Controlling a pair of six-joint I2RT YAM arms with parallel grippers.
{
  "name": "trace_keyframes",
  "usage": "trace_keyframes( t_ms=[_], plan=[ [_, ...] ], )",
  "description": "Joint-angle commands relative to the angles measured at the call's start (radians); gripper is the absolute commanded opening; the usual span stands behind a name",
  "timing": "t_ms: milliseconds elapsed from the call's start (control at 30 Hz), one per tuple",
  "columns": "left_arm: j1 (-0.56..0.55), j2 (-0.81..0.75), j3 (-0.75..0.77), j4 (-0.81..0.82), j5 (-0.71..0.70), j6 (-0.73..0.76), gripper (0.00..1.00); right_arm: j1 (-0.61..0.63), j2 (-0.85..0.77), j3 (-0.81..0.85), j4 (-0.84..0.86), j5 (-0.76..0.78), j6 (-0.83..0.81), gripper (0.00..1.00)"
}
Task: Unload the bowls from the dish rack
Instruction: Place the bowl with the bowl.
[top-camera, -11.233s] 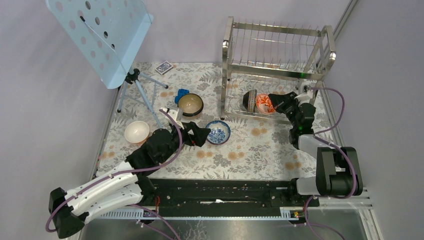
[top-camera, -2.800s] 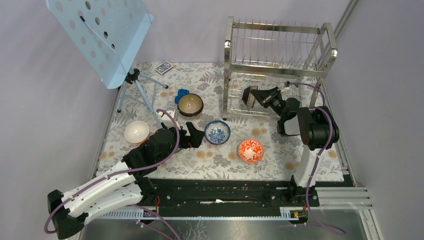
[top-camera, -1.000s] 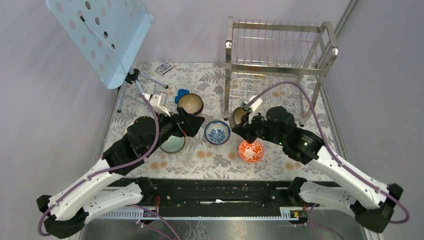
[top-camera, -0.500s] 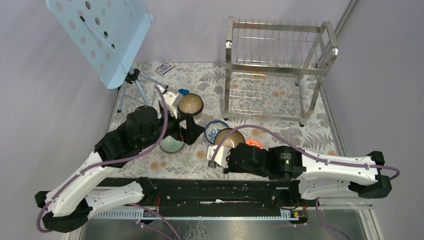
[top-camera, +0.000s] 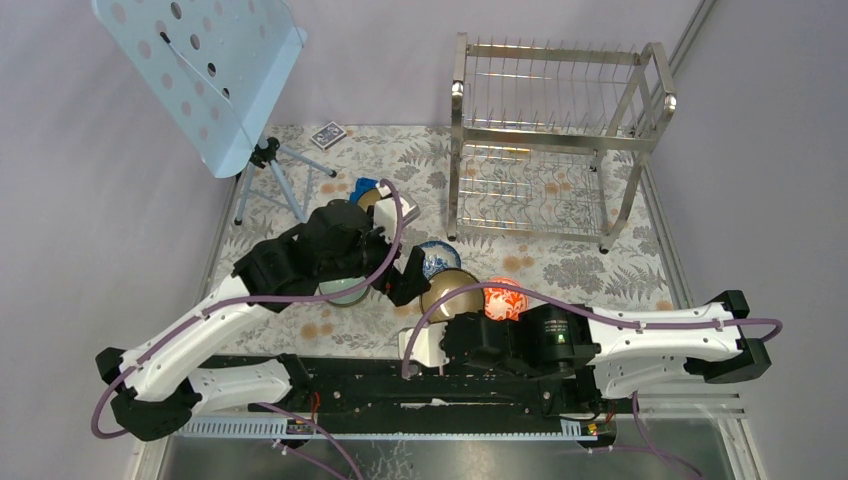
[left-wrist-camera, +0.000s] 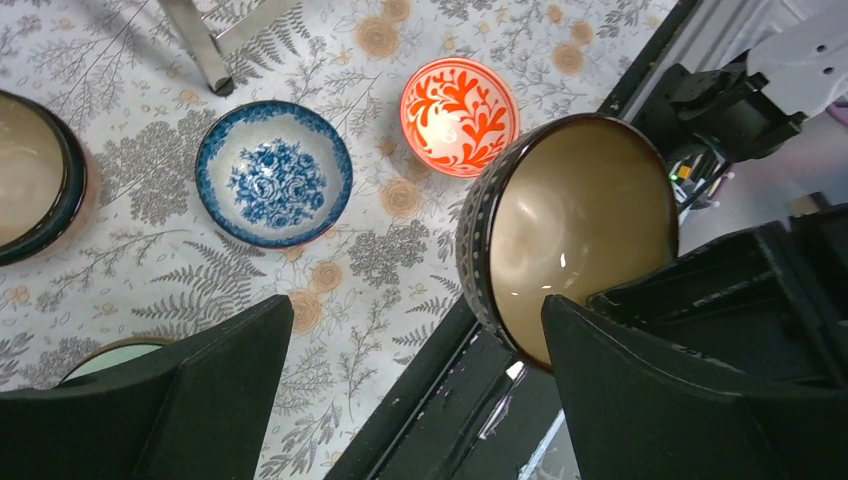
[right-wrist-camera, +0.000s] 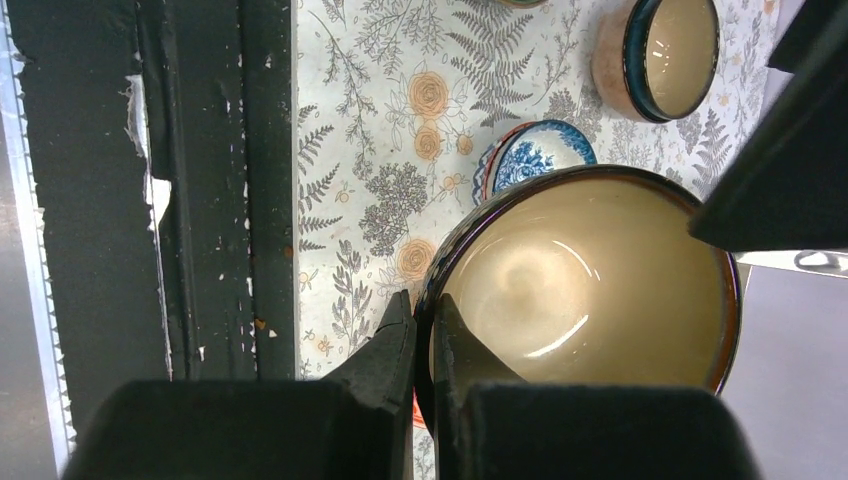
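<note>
The dish rack (top-camera: 560, 130) stands at the back right with no bowl on its tiers. My right gripper (right-wrist-camera: 423, 335) is shut on the rim of a dark brown bowl with a tan inside (right-wrist-camera: 585, 280), held above the mat near its front edge (top-camera: 450, 295). Beside it lie an orange-red bowl (top-camera: 505, 298) and a blue-and-white bowl (left-wrist-camera: 273, 172). My left gripper (left-wrist-camera: 415, 400) hangs open and empty over these bowls, its right finger close to the held bowl (left-wrist-camera: 580, 220). A pale green bowl (top-camera: 345, 292) and a second brown bowl (left-wrist-camera: 30, 175) lie partly under the left arm.
A pale blue perforated music stand (top-camera: 210, 70) on a tripod rises at the back left. A card deck (top-camera: 328, 134) and a small blue object (top-camera: 362, 187) lie on the floral mat. The black base rail (top-camera: 420, 385) runs along the near edge.
The right arm has carried the brown bowl from in front of the rack toward the near edge. The left arm has turned its gripper and now hovers beside that bowl, still open.
</note>
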Motion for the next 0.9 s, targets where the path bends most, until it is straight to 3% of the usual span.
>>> trace_keyframes(
  t_ms=[0, 367, 533, 867],
  plan=[
    [-0.006, 0.018, 0.053, 0.040, 0.063, 0.016, 0.98, 0.006, 0.005, 0.062, 0.005, 0.034, -0.040, 0.00],
    [-0.037, 0.088, 0.021, 0.037, 0.028, -0.025, 0.78, 0.007, 0.012, 0.043, 0.052, 0.040, -0.053, 0.00],
    [-0.051, 0.110, 0.005, 0.038, 0.041, -0.024, 0.74, 0.006, 0.014, 0.039, 0.060, 0.037, -0.054, 0.00],
    [-0.077, 0.126, -0.012, 0.038, 0.049, -0.030, 0.30, 0.006, 0.005, 0.018, 0.080, 0.038, -0.053, 0.00]
  ],
)
